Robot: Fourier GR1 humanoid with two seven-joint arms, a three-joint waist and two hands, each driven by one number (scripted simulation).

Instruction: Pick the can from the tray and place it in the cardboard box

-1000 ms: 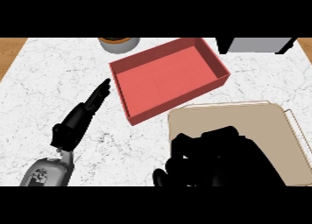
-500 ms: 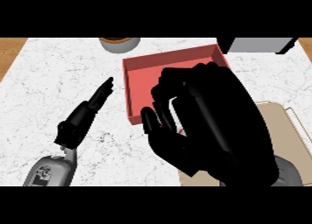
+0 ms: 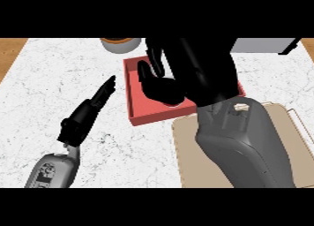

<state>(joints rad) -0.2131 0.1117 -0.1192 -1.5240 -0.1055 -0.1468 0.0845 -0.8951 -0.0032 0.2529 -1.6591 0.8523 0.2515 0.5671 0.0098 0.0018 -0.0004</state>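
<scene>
My right hand [image 3: 185, 75] hovers over the red box [image 3: 131, 95] at the counter's middle back, its back turned to me and its fingers curled downward. The can does not show; it would be hidden under that curled hand. The right forearm [image 3: 244, 141] crosses the beige tray [image 3: 185, 150] at the lower right and covers most of it. No can shows on the bare part of the tray. My left hand [image 3: 88, 115] rests open on the marble to the left of the box, fingers straight and pointing toward the box's corner.
A grey round vessel [image 3: 121, 44] stands just behind the box's left corner. A grey appliance [image 3: 263, 45] sits at the back right. The marble top ends in wooden strips [image 3: 3, 62] at the left and right edges.
My right hand has risen from over the beige tray and travelled forward and left, and it is now above the red box. The left hand has not moved.
</scene>
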